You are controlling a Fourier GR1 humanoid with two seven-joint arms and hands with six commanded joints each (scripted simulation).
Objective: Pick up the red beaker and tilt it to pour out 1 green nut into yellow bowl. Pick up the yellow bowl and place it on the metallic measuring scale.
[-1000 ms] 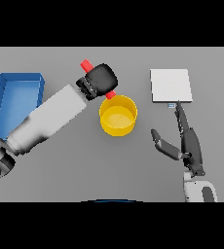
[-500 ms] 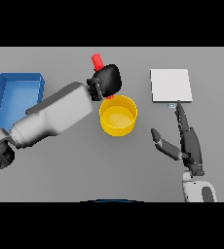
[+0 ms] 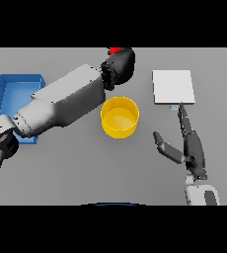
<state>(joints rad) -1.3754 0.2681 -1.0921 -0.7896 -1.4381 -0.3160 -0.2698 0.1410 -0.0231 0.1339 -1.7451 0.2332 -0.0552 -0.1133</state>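
Observation:
My left hand (image 3: 119, 67) is shut on the red beaker (image 3: 115, 50), of which only a small red part shows above the fingers, at the far edge of the view. It hangs just beyond the yellow bowl (image 3: 119, 117), which stands at the table's middle and looks empty. The metallic measuring scale (image 3: 172, 87), a flat square plate, lies to the right of the bowl. My right hand (image 3: 188, 146) rests open near the scale's front edge, fingers straight and thumb spread. No green nut shows.
A blue tray (image 3: 6, 94) sits at the left side, partly covered by my left forearm (image 3: 61, 104), which crosses the table from lower left toward the bowl.
My left hand has carried the red beaker up and to the right, from above the bowl's far-left rim to beyond it. Less of the beaker shows now. The right hand has not moved.

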